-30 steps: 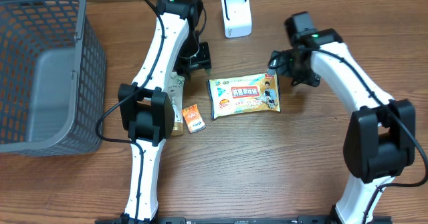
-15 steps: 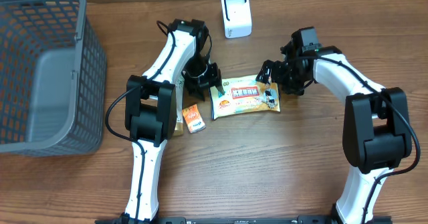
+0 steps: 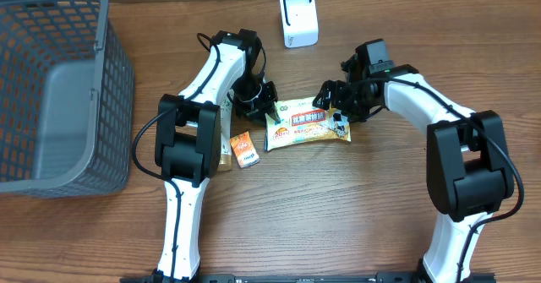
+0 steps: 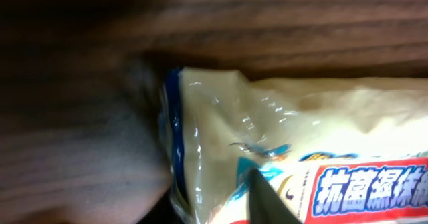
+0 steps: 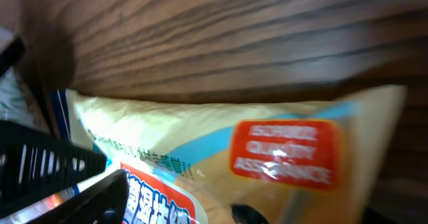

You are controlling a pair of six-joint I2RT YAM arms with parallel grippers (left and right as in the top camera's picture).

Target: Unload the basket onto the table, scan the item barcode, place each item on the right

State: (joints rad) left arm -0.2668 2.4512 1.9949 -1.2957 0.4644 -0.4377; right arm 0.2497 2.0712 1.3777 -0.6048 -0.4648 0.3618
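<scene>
The item is a flat yellow wipes packet point(image 3: 307, 122) with a red label, lying on the wooden table. My left gripper point(image 3: 260, 104) is down at the packet's left end. In the left wrist view the packet's crinkled left edge point(image 4: 200, 137) sits by a dark finger point(image 4: 264, 197), and the gripper is still closing on it. My right gripper point(image 3: 336, 107) is at the packet's right end with its jaws wide. One black finger point(image 5: 87, 190) rests over the packet point(image 5: 287, 150) and nothing is clamped. The white scanner point(image 3: 299, 19) stands at the back. No barcode shows.
A grey plastic basket point(image 3: 59, 89) fills the left side. A small orange sachet point(image 3: 244, 149) and a slim tube point(image 3: 224, 131) lie beside the left arm, just left of the packet. The left arm's cable loops near the basket.
Both grippers came in and down onto the packet's two ends. The left jaws are closing on the left edge, the right jaws narrowed a little. The packet stayed about in place.
</scene>
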